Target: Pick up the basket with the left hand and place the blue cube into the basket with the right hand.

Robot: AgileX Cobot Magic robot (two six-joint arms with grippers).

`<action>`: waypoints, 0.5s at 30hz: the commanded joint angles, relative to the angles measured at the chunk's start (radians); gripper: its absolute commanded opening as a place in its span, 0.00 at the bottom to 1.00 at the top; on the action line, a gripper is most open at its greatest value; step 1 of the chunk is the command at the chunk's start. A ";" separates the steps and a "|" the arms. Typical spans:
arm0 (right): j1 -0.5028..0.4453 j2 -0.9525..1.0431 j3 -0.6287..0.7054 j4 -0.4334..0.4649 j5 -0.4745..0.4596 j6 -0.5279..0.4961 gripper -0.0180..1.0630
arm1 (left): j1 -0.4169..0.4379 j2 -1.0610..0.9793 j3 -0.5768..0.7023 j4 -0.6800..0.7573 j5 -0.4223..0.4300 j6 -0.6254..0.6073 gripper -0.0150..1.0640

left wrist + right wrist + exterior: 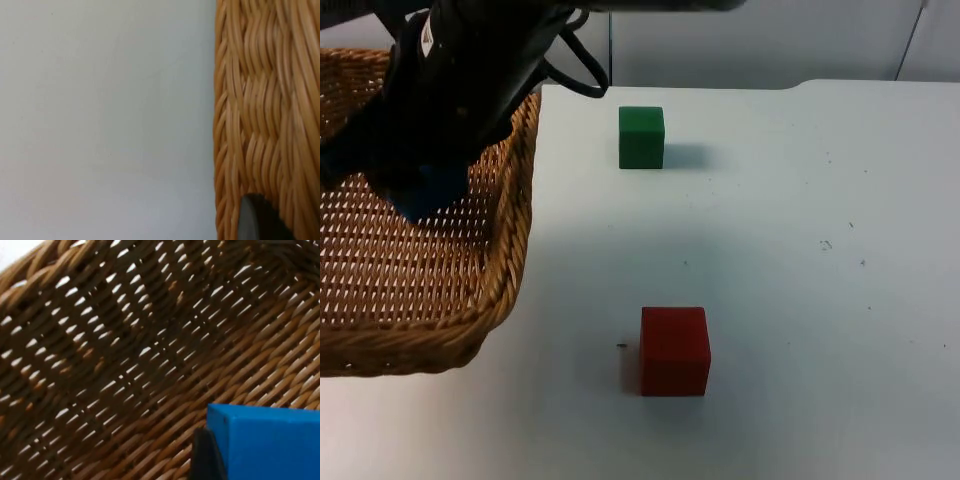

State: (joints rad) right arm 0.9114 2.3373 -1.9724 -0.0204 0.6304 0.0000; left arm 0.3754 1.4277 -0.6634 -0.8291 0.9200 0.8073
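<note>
Blue cube [428,190] held over the basket [510,210] by the right gripper [420,185], above the weave.
The left gripper [255,220] seems to grip the basket's wall; its spread I cannot tell. The right gripper is clamped on the cube; released from here it may bounce or land tilted on the sloping wicker. The arm hides most of the cube. Right of the basket, 2 cubes, green [641,137] and red [674,350], sit well apart.

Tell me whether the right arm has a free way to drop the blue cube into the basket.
Probably yes: the right gripper holds the blue cube over the basket's open inside; nothing lies beneath it.
</note>
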 commanded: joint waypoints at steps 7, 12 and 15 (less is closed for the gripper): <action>0.007 0.000 -0.008 0.007 -0.006 -0.026 0.22 | 0.003 -0.011 0.002 -0.045 0.010 0.001 0.01; 0.007 -0.004 -0.008 0.020 -0.014 -0.042 0.66 | 0.003 -0.011 0.002 -0.045 0.010 0.001 0.01; 0.007 -0.028 -0.008 0.020 0.000 -0.086 0.99 | 0.003 -0.011 0.002 -0.045 0.006 0.001 0.01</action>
State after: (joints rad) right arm 0.9154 2.3342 -1.9724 0.0000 0.6282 -0.0575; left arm 0.3754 1.4277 -0.6634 -0.8327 0.9164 0.8073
